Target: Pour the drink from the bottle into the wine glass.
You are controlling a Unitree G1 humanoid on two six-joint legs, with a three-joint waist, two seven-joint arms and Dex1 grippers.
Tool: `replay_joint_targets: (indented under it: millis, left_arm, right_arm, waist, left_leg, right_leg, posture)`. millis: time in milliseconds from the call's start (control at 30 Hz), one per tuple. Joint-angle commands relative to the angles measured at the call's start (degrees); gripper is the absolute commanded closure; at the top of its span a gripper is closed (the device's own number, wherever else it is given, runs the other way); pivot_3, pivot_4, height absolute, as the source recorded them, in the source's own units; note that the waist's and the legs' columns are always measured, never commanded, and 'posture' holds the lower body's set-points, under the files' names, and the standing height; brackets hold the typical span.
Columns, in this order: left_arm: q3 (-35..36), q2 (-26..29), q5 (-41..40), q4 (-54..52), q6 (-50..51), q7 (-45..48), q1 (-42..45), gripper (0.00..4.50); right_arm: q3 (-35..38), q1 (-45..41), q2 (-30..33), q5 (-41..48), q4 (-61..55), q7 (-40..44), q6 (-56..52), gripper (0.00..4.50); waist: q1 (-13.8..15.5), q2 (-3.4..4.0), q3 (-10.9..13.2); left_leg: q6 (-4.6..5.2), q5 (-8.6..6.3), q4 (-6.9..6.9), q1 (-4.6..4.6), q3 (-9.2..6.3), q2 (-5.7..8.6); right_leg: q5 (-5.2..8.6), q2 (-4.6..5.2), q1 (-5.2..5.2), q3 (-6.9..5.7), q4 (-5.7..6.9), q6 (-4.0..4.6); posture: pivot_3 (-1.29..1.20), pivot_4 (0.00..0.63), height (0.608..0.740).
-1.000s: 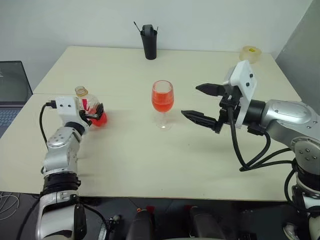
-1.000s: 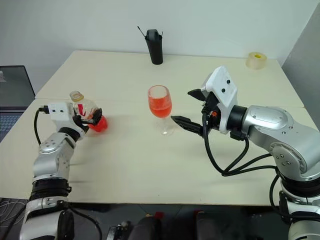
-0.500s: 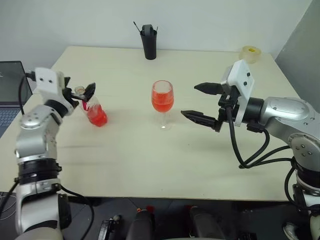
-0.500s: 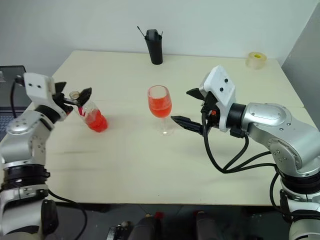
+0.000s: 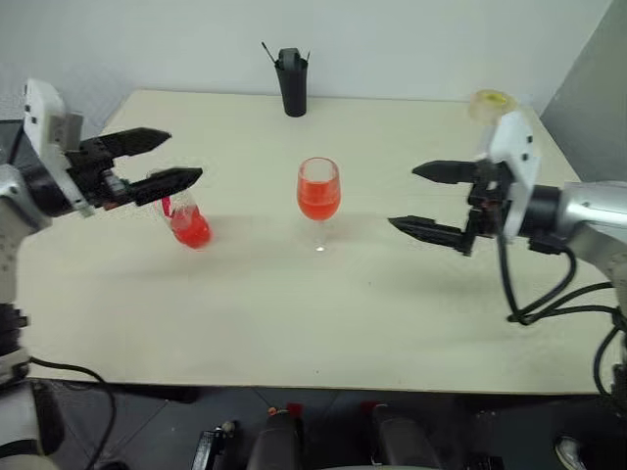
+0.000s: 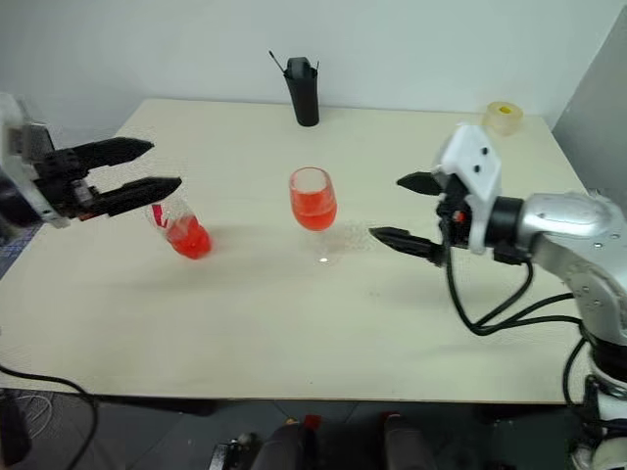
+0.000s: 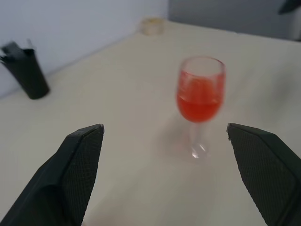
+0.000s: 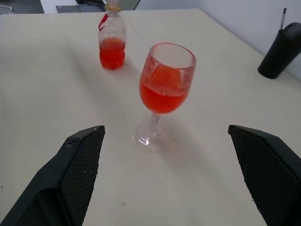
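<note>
The wine glass (image 5: pixel 319 192) stands mid-table, its bowl about half full of the red drink (image 8: pixel 162 96). To its left the bottle (image 5: pixel 186 221) stands upright on the table by itself, with a little red drink at the bottom and a yellowish cap (image 8: pixel 112 6). My left gripper (image 5: pixel 184 157) hovers open just above and to the left of the bottle, apart from it, and points toward the glass. My right gripper (image 5: pixel 402 197) is open to the right of the glass, well clear of it, with nothing between its fingers.
A black pen holder (image 5: pixel 292 82) stands at the table's far edge behind the glass. A yellow tape roll (image 5: pixel 490 101) lies at the far right corner. Bare tabletop (image 5: pixel 294 313) stretches in front of the glass and bottle.
My left gripper has come off the bottle, risen and drawn back to the left, leaving the bottle standing. My right gripper has moved right, away from the glass.
</note>
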State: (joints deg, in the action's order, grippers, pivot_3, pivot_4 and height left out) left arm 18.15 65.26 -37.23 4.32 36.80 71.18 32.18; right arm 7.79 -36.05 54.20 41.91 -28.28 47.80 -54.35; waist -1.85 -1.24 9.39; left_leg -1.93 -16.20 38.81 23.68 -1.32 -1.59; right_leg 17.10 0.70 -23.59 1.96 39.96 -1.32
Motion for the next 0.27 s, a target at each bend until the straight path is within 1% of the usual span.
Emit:
replay_joint_targets:
  millis: [33, 133, 200, 267]
  left_arm:
    - [0.6, 6.0, 1.0, 5.4, -1.9, 7.5, 2.4, 0.01]
    - [-0.6, 8.7, 3.3, 11.1, -4.9, 10.8, 4.6, 0.01]
    - [-1.0, 9.2, 3.5, 13.9, -5.1, 12.3, 6.2, 0.01]
    - [-1.7, 9.3, 4.2, 14.5, -5.5, 13.3, 6.7, 0.01]
  right_arm:
    - [6.3, 1.1, 5.3, 1.5, 3.7, 7.7, 3.2, 0.0]
    - [8.3, 2.1, 7.5, 1.8, 7.4, 12.1, 5.2, 0.0]
    - [8.5, 1.3, 7.7, 1.6, 10.2, 13.5, 6.7, 0.0]
    - [7.8, 0.6, 7.7, 1.1, 11.8, 14.5, 7.9, 0.0]
  waist:
    - [0.0, 0.04, 0.0]
    - [0.0, 0.06, 0.0]
    - [-0.1, 0.06, 0.0]
    - [-0.1, 0.07, 0.0]
  left_leg:
    - [0.0, 0.0, 0.0, -0.02, 0.02, 0.0]
    - [0.03, -0.02, -0.01, -0.1, 0.11, 0.03]
    - [0.09, -0.05, -0.03, -0.19, 0.21, 0.02]
    - [0.11, -0.07, -0.03, -0.23, 0.28, 0.0]
  right_leg:
    - [0.0, -0.02, 0.0, -0.02, 0.0, 0.0]
    - [0.01, -0.17, 0.04, 0.03, 0.0, 0.01]
    - [0.01, -0.23, 0.05, 0.11, 0.0, 0.02]
    - [0.01, -0.24, 0.05, 0.17, 0.02, 0.02]
  posture:
    - [0.0, 0.15, 0.74]
    - [0.0, 0.15, 0.74]
    - [0.0, 0.15, 0.74]
    - [0.0, 0.15, 0.74]
